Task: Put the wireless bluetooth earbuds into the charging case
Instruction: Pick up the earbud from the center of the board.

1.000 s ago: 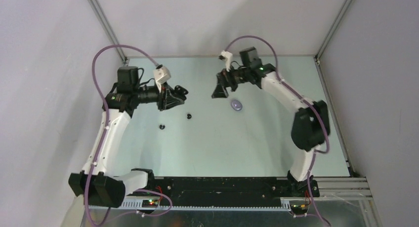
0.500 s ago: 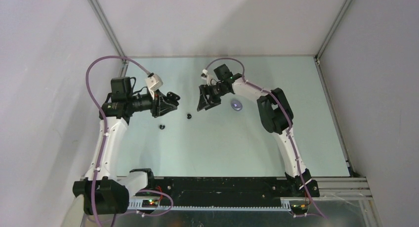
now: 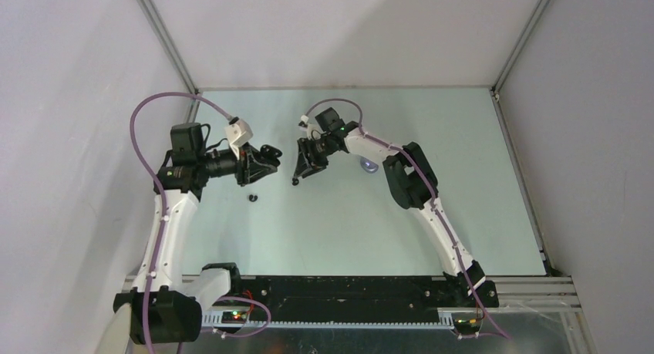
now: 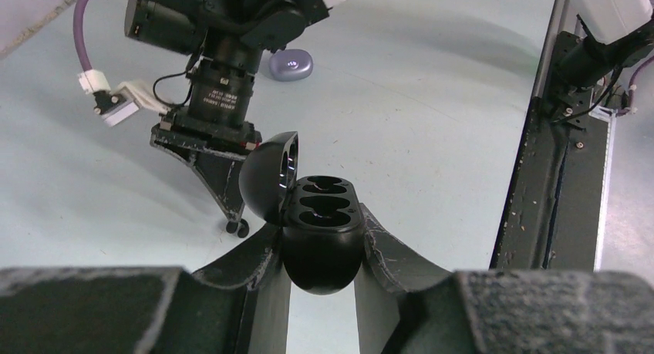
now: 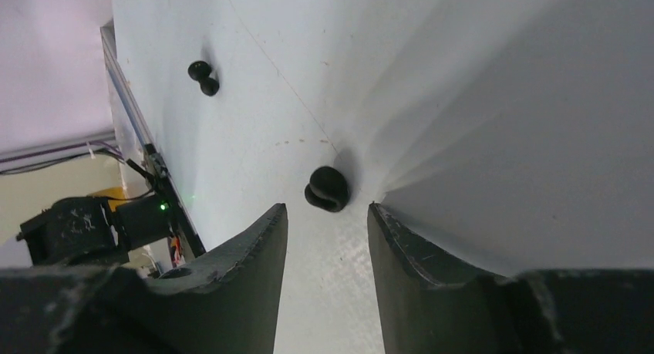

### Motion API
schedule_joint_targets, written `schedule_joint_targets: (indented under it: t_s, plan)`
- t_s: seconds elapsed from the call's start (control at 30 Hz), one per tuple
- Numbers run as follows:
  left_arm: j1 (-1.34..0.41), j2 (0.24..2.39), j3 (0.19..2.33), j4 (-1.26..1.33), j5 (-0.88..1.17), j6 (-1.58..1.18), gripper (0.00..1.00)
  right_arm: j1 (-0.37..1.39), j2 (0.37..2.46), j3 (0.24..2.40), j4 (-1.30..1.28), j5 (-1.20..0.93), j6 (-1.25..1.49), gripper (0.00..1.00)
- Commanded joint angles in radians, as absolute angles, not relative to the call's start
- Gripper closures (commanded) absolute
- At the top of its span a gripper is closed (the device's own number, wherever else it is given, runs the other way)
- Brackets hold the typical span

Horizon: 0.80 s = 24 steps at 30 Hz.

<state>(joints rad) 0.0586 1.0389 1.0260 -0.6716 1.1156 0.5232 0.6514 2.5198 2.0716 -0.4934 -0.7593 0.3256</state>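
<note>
My left gripper (image 4: 320,223) is shut on the black charging case (image 4: 322,250), held above the table with its lid (image 4: 266,177) swung open to the left. Both of its sockets show empty. My right gripper (image 5: 328,209) is low over the table, jaws apart with nothing between them. A glossy black earbud (image 5: 327,188) lies on the surface just beyond its fingertips, centred on the gap. From above, that earbud (image 3: 294,181) sits at the tip of the right gripper (image 3: 297,175), close to the left gripper (image 3: 268,155). A second black earbud (image 3: 251,197) (image 5: 203,78) lies apart, nearer the left arm.
A closed pale purple case (image 3: 370,166) (image 4: 289,63) rests on the table just in front of the right forearm. The two grippers are close together at mid-table. Walls and frame posts bound the table on three sides, and a black rail (image 3: 339,288) runs along the near edge.
The right arm swung left and down to the black earbud while its jaws narrowed. The left arm shifted slightly nearer, still holding the open case.
</note>
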Motion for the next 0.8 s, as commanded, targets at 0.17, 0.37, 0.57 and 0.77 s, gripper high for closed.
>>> schedule_joint_targets:
  t_s: [0.17, 0.37, 0.57, 0.77]
  plan:
    - [0.064, 1.004, 1.013, -0.614, 1.179, 0.511, 0.91, 0.663, 2.587, 2.148, -0.520, -0.752, 0.383, 0.56]
    - [0.063, 1.000, 1.006, -0.605, 1.183, 0.511, 0.90, 0.657, 2.574, 2.094, -0.487, -0.794, 0.413, 0.66]
    - [0.062, 0.994, 1.004, -0.605, 1.188, 0.512, 0.90, 0.657, 2.562, 2.043, -0.459, -0.802, 0.428, 0.75]
    - [0.062, 0.992, 1.002, -0.604, 1.191, 0.511, 0.89, 0.657, 2.568, 2.042, -0.446, -0.795, 0.446, 0.76]
